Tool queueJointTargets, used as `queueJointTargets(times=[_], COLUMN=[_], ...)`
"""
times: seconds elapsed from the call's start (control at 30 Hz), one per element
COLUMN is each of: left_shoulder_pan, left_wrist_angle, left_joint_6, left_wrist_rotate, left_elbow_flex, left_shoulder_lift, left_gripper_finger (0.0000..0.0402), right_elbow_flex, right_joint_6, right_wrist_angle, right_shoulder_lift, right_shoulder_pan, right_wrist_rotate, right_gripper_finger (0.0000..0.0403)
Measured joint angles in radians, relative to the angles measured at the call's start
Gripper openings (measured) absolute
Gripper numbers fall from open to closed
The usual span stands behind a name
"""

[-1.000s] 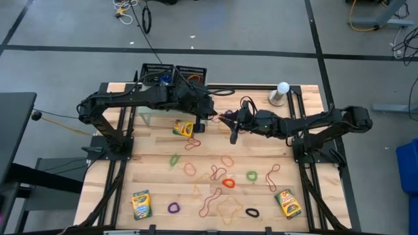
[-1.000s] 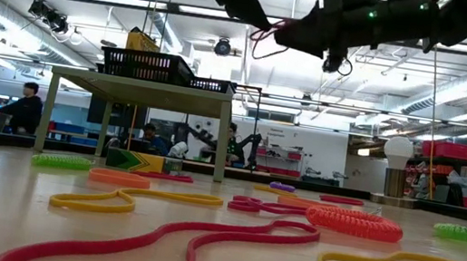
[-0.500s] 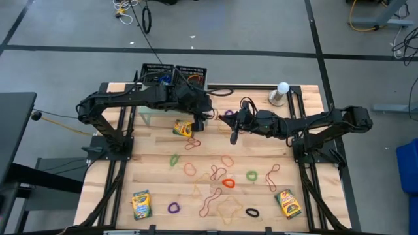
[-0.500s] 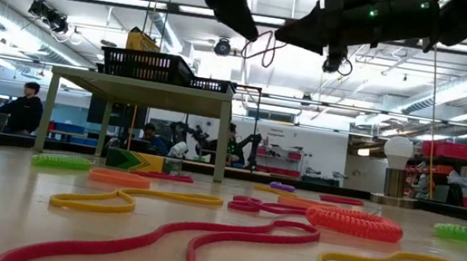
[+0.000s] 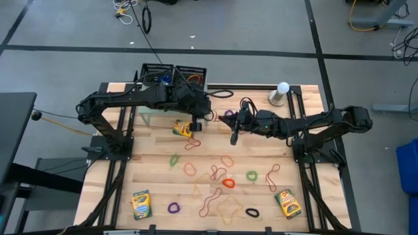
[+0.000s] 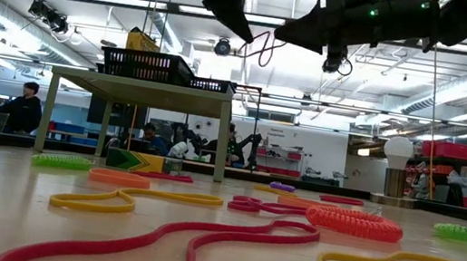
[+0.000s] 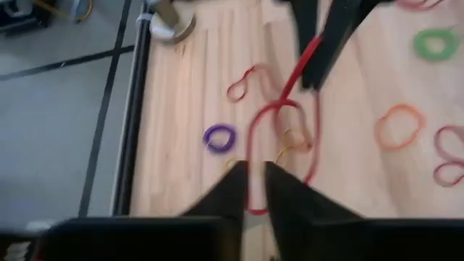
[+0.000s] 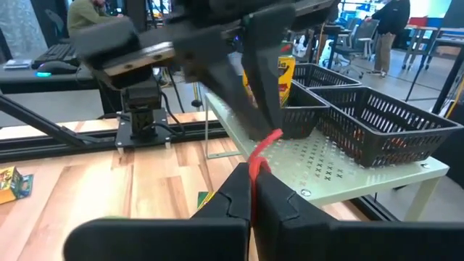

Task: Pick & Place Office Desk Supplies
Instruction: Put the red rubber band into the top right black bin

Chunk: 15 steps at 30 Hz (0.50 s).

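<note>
- Left gripper (image 7: pixel 251 174) up off the table, fingers nearly together, pinching a red band (image 7: pixel 284 116) at one end.
- Right gripper (image 8: pixel 251 190) facing it, fingers fully together on the other end of the same band; both pairs of fingertips nearly meeting in mid-air, band slack and hanging between them.
- Low view: band (image 6: pixel 264 48) dangling as a loop between the two tips, high above the table.
- Crayon box (image 5: pixel 182 128) on the table just beside and under left gripper (image 5: pixel 196 122); right gripper (image 5: pixel 233 131) near it on the other side.
- Mesh trays (image 5: pixel 174 70) on a small stand behind left gripper.
- More bands scattered beyond both grippers toward the front edge: green band (image 5: pixel 251 175), purple band (image 5: pixel 174 208), black band (image 5: pixel 252 212).
- Two more crayon boxes at the front corners, well apart from both grippers.
</note>
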State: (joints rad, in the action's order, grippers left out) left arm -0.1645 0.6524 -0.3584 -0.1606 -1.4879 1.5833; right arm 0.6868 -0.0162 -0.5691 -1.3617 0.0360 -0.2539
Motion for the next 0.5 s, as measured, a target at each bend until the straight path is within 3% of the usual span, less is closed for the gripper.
queueJointTargets(times=[0.1,0.27,0.5], left_shoulder_pan=[-0.035,-0.114,-0.250], left_wrist_angle=[0.004,-0.025,-0.117], left_joint_6=[0.014,0.034,0.042], left_wrist_rotate=[-0.060,-0.168,-0.305], left_elbow_flex=[0.000,0.000,0.000], left_shoulder_lift=[0.000,0.000,-0.001], left_gripper_finger=[0.0010,0.0005,0.0004], right_elbow_flex=[0.000,0.000,0.000], right_joint_6=[0.010,0.035,0.038], right_wrist_angle=[0.006,0.018,0.057], right_shoulder_lift=[0.000,0.000,0.000], right_shoulder_pan=[0.000,0.000,0.000], right_wrist_rotate=[0.000,-0.004,-0.111], right_gripper_finger=[0.0012,0.0053,0.0132])
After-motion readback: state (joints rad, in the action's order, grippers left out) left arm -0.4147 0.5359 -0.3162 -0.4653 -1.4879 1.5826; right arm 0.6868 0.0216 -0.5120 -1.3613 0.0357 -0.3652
